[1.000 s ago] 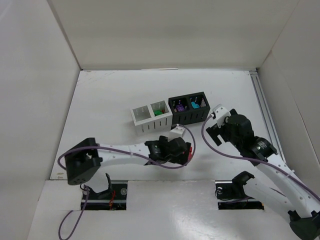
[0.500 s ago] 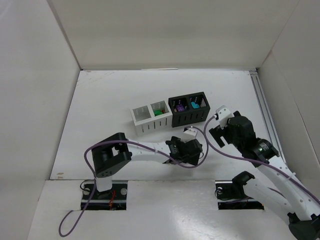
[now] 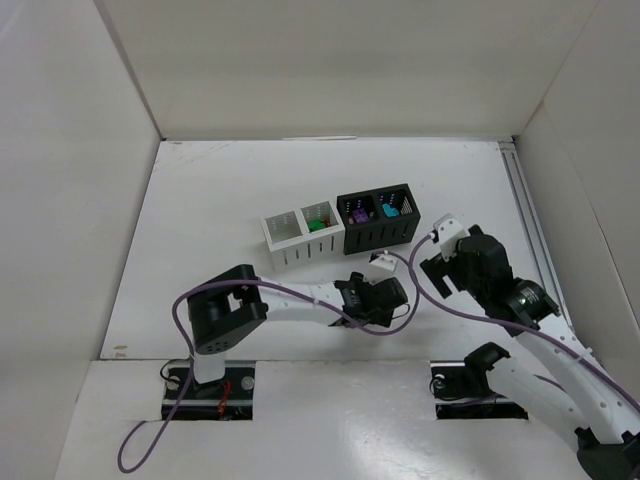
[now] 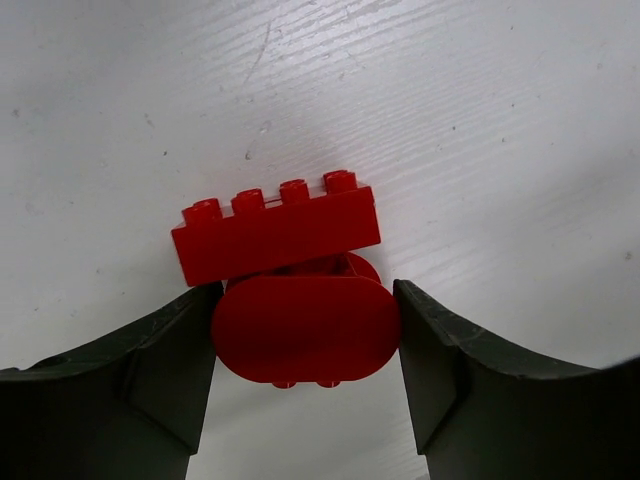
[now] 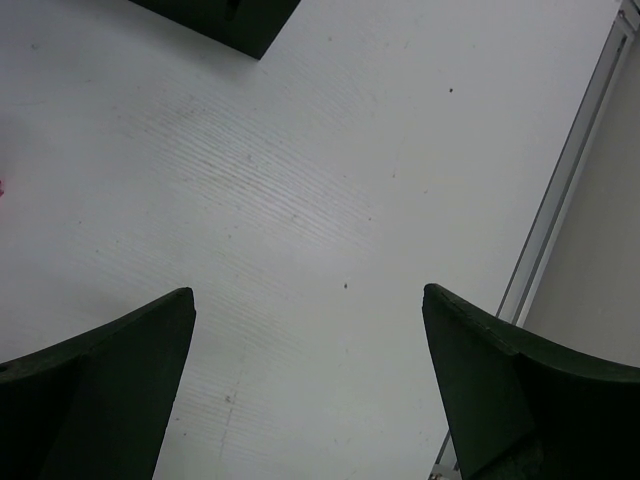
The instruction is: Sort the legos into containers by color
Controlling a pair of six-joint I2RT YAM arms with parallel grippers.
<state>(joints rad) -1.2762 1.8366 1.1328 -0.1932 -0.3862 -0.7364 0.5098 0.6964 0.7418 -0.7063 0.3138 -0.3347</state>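
grip: left gripper (image 4: 306, 315) is down at the table (image 4: 480, 120), its dark fingers (image 4: 150, 380) closed against both flanks of the rounded red piece (image 4: 305, 335), pinching it.
red pair: red studded brick (image 4: 275, 235) lies just behind that piece, touching it or joined to it; i cannot tell which. it sits outside the fingers, so a lift may leave it behind or drag it along.
why there: both reds lie on the near part of the table, just short of the black bin (image 3: 283, 243), so this looks like a pick-up for sorting.
right gripper (image 5: 310, 390): jaws spread wide with nothing between them, hovering over bare table beside the black bin (image 5: 225, 18), probably kept clear of the left arm's work.
white bin: its right cell holds a green lego (image 3: 317, 226); the left cell looks unfilled, a likely home for red.
black bin: abuts the white bin, with a purple lego (image 3: 355, 213) in its left cell and a teal lego (image 3: 390, 211) in its right.
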